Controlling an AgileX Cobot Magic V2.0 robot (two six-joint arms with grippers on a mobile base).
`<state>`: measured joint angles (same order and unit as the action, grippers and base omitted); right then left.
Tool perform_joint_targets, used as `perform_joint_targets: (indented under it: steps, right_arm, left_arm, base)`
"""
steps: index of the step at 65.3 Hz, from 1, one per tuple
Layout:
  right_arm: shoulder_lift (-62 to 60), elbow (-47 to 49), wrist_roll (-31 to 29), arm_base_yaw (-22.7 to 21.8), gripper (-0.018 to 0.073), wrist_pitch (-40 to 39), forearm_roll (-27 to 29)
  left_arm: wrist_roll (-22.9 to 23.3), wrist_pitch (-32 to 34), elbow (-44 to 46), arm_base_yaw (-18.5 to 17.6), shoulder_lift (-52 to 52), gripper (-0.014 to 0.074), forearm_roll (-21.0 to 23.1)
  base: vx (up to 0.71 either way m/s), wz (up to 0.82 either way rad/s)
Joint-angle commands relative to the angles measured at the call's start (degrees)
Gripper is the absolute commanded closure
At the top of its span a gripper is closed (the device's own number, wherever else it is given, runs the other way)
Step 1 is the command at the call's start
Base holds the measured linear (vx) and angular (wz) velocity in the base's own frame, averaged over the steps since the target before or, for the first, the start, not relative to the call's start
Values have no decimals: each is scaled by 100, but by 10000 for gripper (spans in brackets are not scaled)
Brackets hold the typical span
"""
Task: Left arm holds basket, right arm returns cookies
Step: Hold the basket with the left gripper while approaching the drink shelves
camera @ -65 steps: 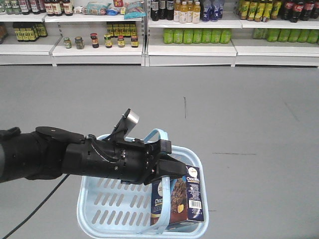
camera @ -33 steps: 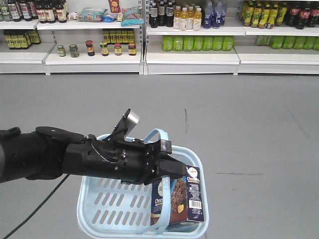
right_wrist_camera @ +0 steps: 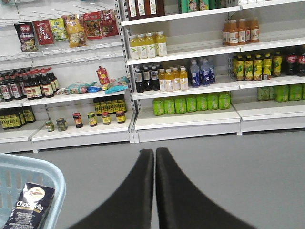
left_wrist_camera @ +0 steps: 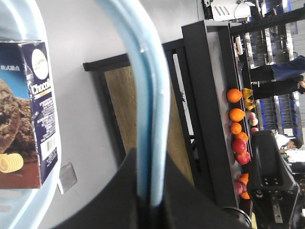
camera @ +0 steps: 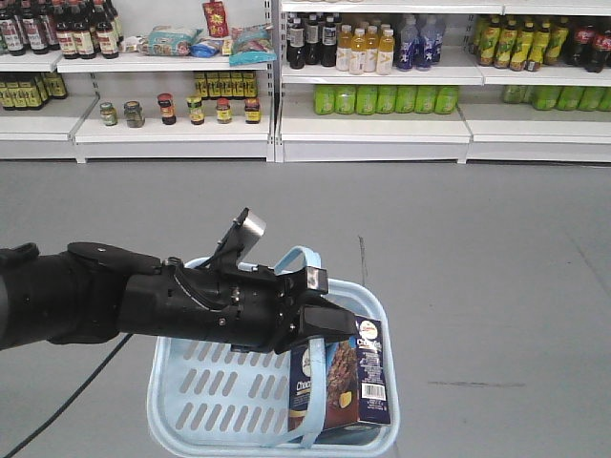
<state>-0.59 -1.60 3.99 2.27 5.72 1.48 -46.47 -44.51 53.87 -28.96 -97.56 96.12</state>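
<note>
Cookie box [camera: 341, 382] upright in near right corner of light blue basket [camera: 164, 396], long axis vertical, printed front facing the camera. Left pincer [left_wrist_camera: 148, 193] clamped on basket handle [left_wrist_camera: 153, 95]. Right pincer [right_wrist_camera: 155, 160] pressed together, empty.

The left end effector [left_wrist_camera: 150, 198] clamped the basket's [left_wrist_camera: 54, 162] handle [left_wrist_camera: 151, 95]. The cookies [left_wrist_camera: 26, 119] stood inside; fruit [left_wrist_camera: 234, 95] lined a dark rack [left_wrist_camera: 209, 71].
</note>
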Motion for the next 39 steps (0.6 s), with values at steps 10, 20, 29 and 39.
perform_joint_targets:
  steps: [10,20,29,39]
  right_arm:
    - [-70,-14,-6,0,567,-447,-14]
    - [-70,-14,-6,0,567,-447,-14]
    - [-70,-14,-6,0,567,-447,-14]
    - [-70,-14,-6,0,567,-447,-14]
  left_arm:
    - [-58,-329,164,-7,298,603,520]
    - [-58,-329,164,-7,298,603,520]
    - [-58,-329,164,-7,298,603,521]
    - [-58,-329,164,-7,298,603,521]
  base:
    - [32,-1]
    - [32,-1]
    - [33,-3]
    - [33,-3]
